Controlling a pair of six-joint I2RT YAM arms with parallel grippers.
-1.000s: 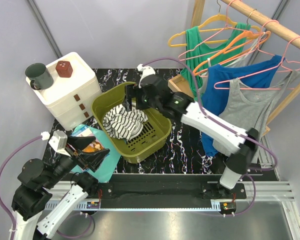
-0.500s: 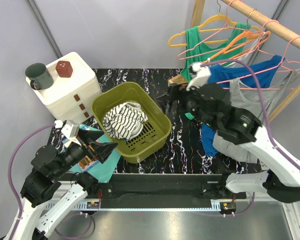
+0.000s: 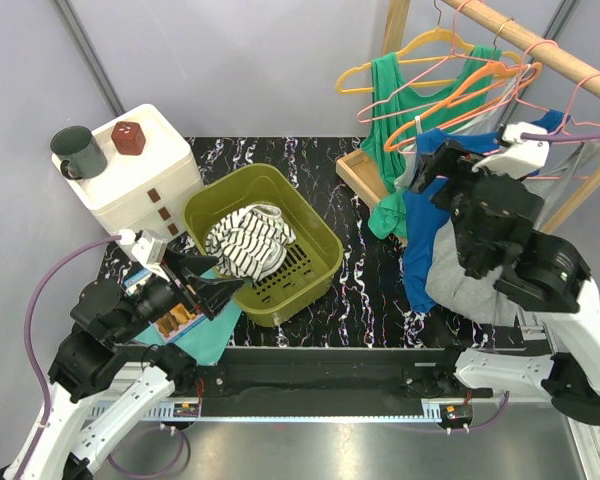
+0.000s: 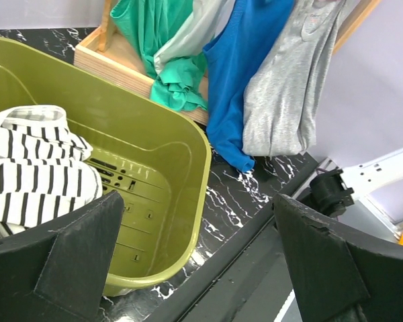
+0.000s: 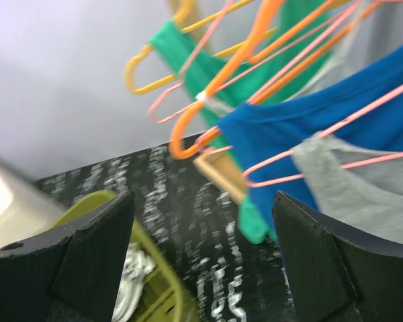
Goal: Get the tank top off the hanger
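Black marbled table [image 3: 370,290], grey walls [image 3: 230,60], hanging tank tops [image 3: 417,230].

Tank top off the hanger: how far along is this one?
Not done yet, though one striped garment lies in the olive basket. In hand: nothing. The right gripper is open and empty, raised near the blue tank top; the left gripper is open by the basket. Left: the green tank top, the blue one and the grey tank top hang on their hangers.

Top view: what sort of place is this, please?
Probably a robot test bench staged for laundry: robot arms side by side, tank tops on hangers along a wooden rod, a green basket holding striped cloth.
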